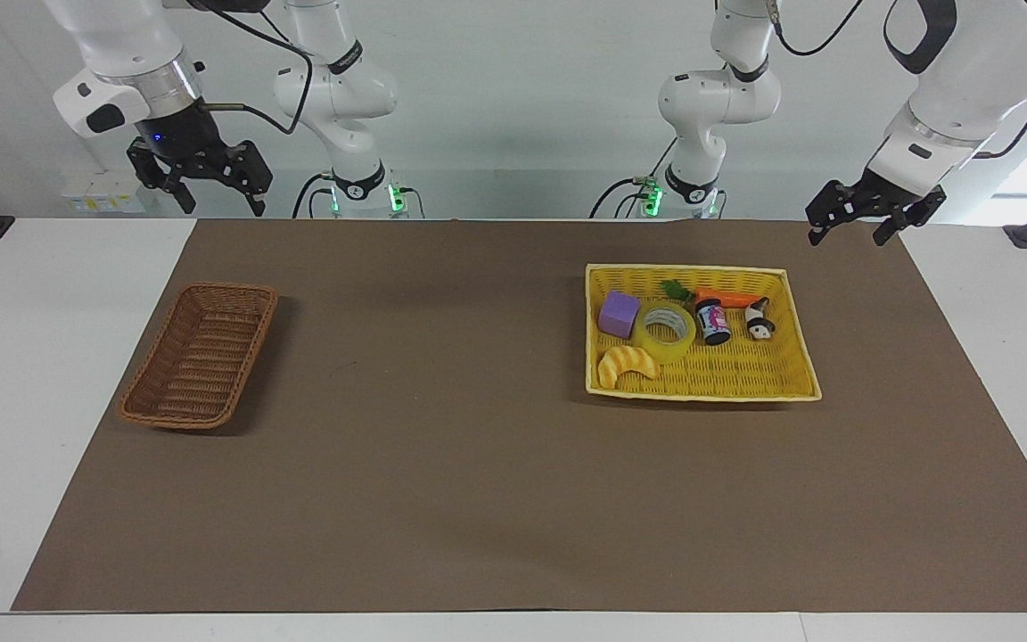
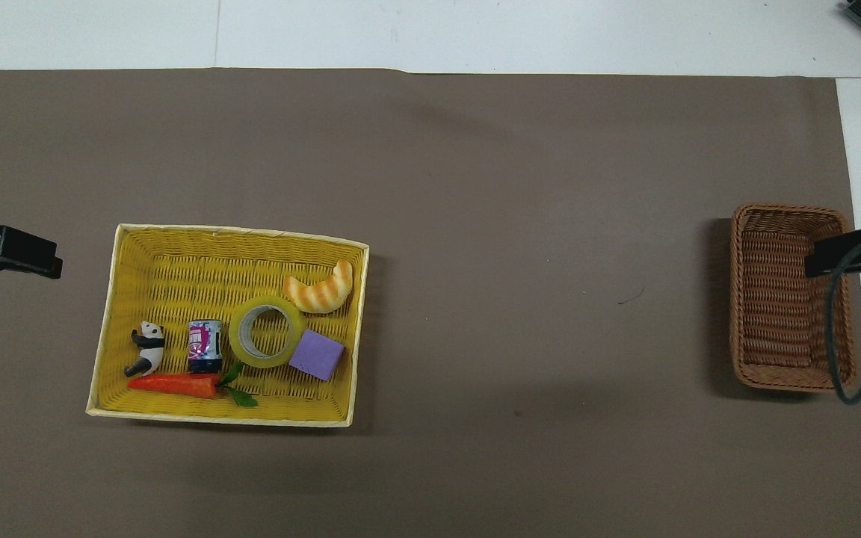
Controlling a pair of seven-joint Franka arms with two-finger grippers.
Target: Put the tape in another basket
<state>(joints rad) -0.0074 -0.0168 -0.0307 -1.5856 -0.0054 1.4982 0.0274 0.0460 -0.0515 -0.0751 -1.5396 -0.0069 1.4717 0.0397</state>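
Yellow translucent tape [image 1: 666, 331] is lying flat inside the yellow basket [image 1: 799, 343] toward your left arm's end of the bench [image 1: 478, 499], its pale core facing up. You are seeing it touching a purple block [image 1: 619, 313] on one side, with a small can [image 1: 712, 322] just beside it on the other and a striped croissant toy [image 1: 626, 364] lying just farther from the robots. A carrot toy [image 1: 726, 298] is lying along the basket wall nearest the robots, and a little panda figure [image 1: 757, 321] is sitting beside the can. The brown wicker basket [image 1: 200, 354] is sitting well apart from all this, at your right arm's end of the bench, with nothing inside it. Your left gripper [image 1: 861, 227] is hanging in the air over the mat's left end, just off the yellow basket's corner, with its fingers [image 1: 815, 234] spread apart and holding nothing. Your right gripper [image 1: 219, 203] is waiting raised, appearing in the overhead view over the wicker basket's rim, its fingers [image 1: 256, 202] also spread apart and holding nothing.
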